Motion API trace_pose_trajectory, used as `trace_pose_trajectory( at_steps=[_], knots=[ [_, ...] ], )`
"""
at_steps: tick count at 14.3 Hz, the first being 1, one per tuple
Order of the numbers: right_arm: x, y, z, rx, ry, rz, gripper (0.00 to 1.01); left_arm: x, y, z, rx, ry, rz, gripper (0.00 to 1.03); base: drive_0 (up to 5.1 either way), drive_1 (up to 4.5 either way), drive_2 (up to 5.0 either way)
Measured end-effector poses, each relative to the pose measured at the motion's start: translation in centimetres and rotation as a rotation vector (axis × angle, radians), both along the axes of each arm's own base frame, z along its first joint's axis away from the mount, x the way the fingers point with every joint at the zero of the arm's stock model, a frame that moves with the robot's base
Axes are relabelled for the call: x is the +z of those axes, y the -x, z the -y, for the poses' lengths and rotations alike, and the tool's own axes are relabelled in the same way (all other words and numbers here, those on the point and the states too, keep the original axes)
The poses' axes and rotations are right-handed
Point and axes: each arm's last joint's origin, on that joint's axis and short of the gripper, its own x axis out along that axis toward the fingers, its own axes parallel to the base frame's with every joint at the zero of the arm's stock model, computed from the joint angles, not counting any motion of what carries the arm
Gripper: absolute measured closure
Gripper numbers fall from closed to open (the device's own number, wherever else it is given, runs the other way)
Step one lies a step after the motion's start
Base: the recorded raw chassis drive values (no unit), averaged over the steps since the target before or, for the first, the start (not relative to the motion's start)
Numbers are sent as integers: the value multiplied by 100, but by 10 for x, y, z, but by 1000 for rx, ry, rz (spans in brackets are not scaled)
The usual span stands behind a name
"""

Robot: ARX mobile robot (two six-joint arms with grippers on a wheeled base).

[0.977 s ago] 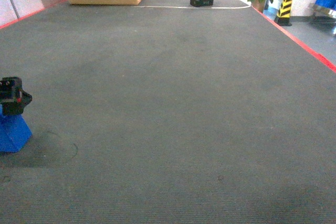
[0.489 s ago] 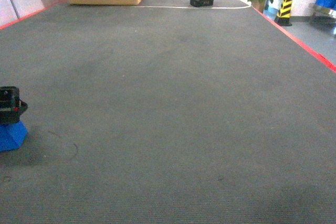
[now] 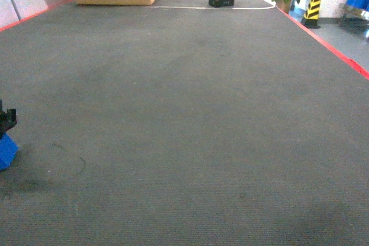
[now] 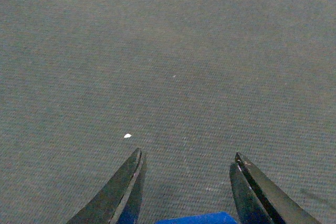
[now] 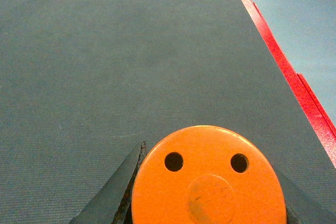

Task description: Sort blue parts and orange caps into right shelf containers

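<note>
No readable text, label, brand, number or sign anywhere in these views.

Blue part (image 3: 6,151) further toward left edge.

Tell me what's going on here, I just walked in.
The robot is out on open grey carpet with a part in one arm. The right gripper has its jaws closed around an orange cap. The left gripper is open near a blue part, seen at the head view's left edge. Blue bins sit on a shelf far off at the right, so nothing is sorted yet.
</note>
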Motion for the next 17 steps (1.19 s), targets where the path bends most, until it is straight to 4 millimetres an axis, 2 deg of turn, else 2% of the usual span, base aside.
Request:
trace_pose_trajectory(
  at_steps=[2,4,6,7,8,9,10,17],
  knots=[
    [0,0,0,0,0,0,57,14,14,2,5,-26,26,59,0,0,0],
    [0,0,0,0,0,0,57,54,39,9,-9,-76,157,59,0,0,0],
    [0,0,0,0,0,0,57,87,86,20,-26,-120,261,59,0,0,0],
    [0,0,0,0,0,0,57,92,116,29,-18,-131,277,59,0,0,0],
    [0,0,0,0,0,0,57,94,138,35,10,-156,315,59,0,0,0],
    [0,0,0,0,0,0,57,102,146,37,12,-168,368,59,0,0,0],
    [0,0,0,0,0,0,57,108,145,37,14,-174,395,59,0,0,0],
    [0,0,0,0,0,0,57,104,144,37,12,-169,371,59,0,0,0]
  ],
)
